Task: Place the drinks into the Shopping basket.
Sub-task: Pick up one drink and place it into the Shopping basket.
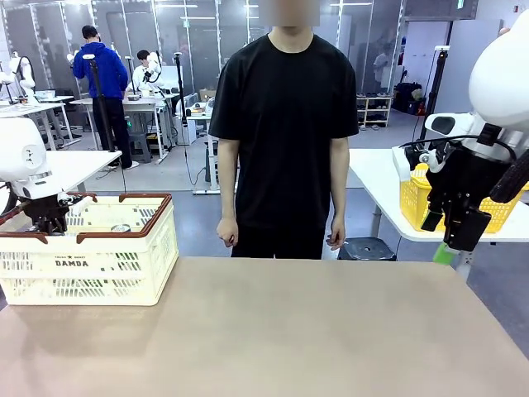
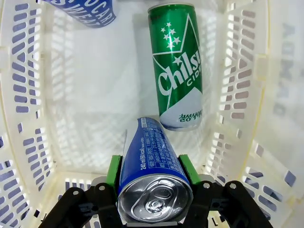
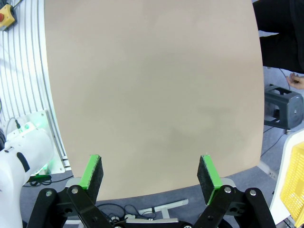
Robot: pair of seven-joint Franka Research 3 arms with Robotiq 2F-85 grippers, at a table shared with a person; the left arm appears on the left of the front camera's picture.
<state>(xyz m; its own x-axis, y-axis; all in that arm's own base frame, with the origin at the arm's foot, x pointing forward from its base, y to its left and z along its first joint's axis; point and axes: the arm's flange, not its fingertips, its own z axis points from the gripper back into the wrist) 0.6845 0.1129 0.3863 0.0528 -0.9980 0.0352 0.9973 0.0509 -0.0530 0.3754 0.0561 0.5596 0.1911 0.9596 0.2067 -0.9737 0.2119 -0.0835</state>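
Observation:
In the left wrist view my left gripper is shut on a blue can, its green pads on either side and its silver top facing the camera. It hangs inside the cream Shopping basket. On the basket's floor just beyond lies a green can, and another blue can lies at the far end. From the front, the left gripper dips into the basket at the table's left, where a silver can top shows. My right gripper is open and holds nothing, raised off the table's right edge.
A person in a black shirt stands at the far side, hands down. A yellow mesh basket sits on another table behind my right arm. The brown tabletop stretches bare from the basket to the right edge.

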